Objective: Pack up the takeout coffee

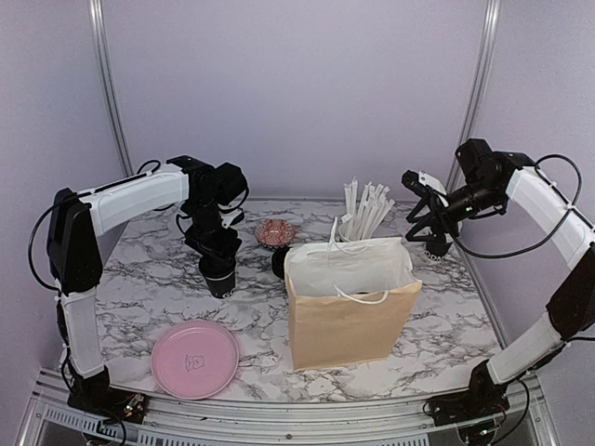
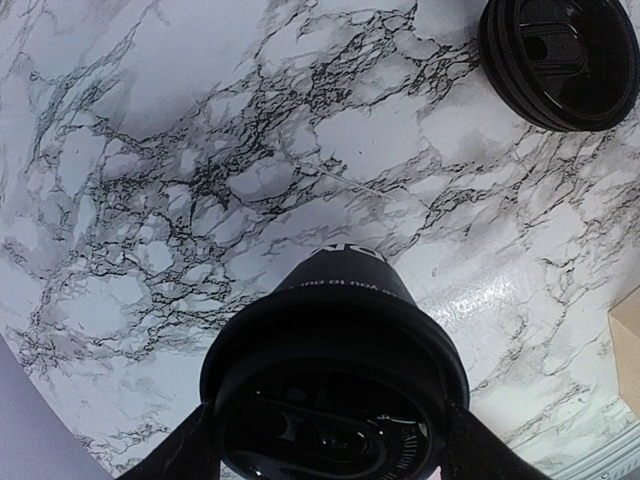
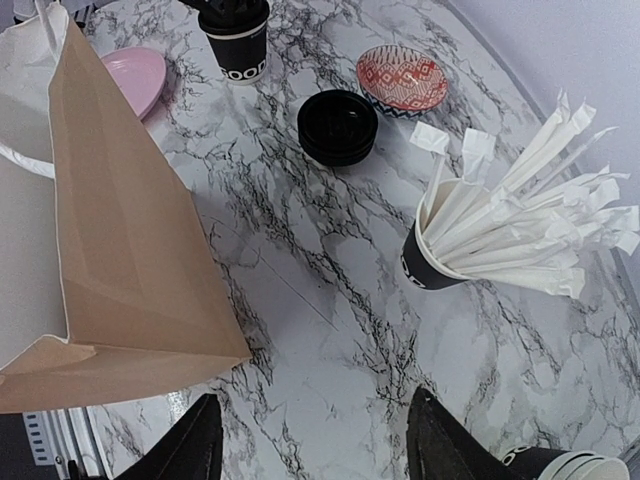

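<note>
A takeout coffee cup (image 1: 221,279), black with its black lid on, stands on the marble left of centre; the right wrist view shows it far off (image 3: 238,45). My left gripper (image 1: 218,253) comes down over it. In the left wrist view the lidded cup (image 2: 335,380) fills the gap and both fingers rest against the lid's sides, so the gripper (image 2: 328,425) is shut on it. My right gripper (image 1: 429,232) (image 3: 315,440) hangs open over bare marble at the back right, holding nothing. Open black cups (image 3: 560,465) show by its right finger.
A brown paper bag (image 1: 349,307) (image 3: 120,260) stands open at centre front. A stack of black lids (image 1: 279,262) (image 2: 560,60) (image 3: 338,125), a red patterned bowl (image 1: 275,232) and a cup of straws (image 1: 358,218) (image 3: 440,255) sit behind it. A pink plate (image 1: 194,359) lies front left.
</note>
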{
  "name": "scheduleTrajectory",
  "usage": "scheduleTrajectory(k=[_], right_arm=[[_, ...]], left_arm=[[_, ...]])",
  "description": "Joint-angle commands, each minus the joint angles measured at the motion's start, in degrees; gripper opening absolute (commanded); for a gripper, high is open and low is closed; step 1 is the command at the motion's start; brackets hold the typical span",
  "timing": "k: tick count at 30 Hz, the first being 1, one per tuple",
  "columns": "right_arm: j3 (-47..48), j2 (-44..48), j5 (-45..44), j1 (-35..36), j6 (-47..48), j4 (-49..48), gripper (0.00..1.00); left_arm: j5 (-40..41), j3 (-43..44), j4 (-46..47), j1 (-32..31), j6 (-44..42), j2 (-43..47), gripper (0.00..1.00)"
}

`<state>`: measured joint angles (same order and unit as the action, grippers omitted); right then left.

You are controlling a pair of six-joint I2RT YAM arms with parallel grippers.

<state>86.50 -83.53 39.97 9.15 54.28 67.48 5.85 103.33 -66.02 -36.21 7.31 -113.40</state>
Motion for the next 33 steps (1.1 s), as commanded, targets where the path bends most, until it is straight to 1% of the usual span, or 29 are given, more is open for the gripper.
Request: scheduleTrajectory(k=[1,4,7,12,14,21,27,33], right_arm=[[1.54,-0.45,0.68,0.52,0.56,-0.18,0.61],[2.31,-0.70,1.00,0.52,0.56,0.13,0.60],[3.50,-1.21,2.01,0.56,0.63,0.70,0.60],[7.03,-1.31,3.35,0.64,0.61,2.24,0.60],[8.94,-1.25,4.17,0.61,0.69,3.12,0.60],[17.35,-3.09,12.18,1.12,4.51,11.00,0.63],[18.14,-1.47,11.65,6.36,4.40,11.09,0.66],[19.27,-2.00,10.01,12.34,3.12,11.09,0.68]], left_arm=[[-1.01,1.33,-2.09,0.26,0.42,2.05,0.65],[0.50,2.74,-2.02,0.38,0.20,3.70,0.65],[1.72,3.80,-2.14,0.83,-0.70,3.54,0.65],[-2.02,5.53,-1.99,0.80,-0.34,3.53,0.63],[-0.87,6.91,-1.99,0.81,-0.35,4.32,0.63],[-0.92,10.37,-1.02,0.79,-0.40,10.97,0.62],[-2.41,11.19,0.57,0.52,-1.04,17.38,0.62],[-5.56,11.84,2.28,0.10,-1.45,20.85,0.62]])
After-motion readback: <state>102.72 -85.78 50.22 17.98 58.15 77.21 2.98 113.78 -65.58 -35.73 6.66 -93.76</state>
